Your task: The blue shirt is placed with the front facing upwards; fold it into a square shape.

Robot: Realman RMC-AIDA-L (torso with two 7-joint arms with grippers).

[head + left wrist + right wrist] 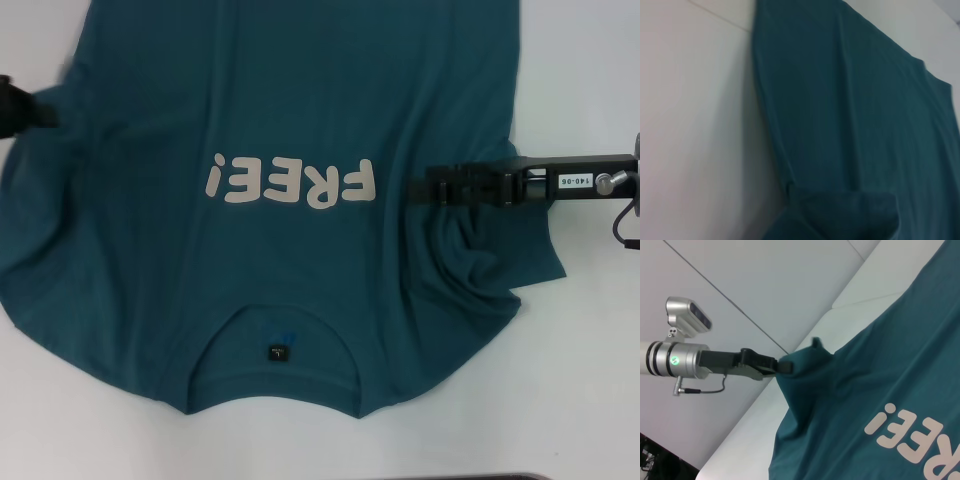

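Blue shirt [290, 150] flat on table [590, 400], face up, collar toward me. Left gripper [782, 366] clamped on left sleeve edge; right gripper [425, 187] over bunched right side, grip I can't tell. Fold goes inward toward lettering [290, 182].

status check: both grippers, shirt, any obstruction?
Left gripper shut on the blue shirt, left edge lifted. Right gripper over shirt's right side, cloth bunched beneath it. Nothing blocking.
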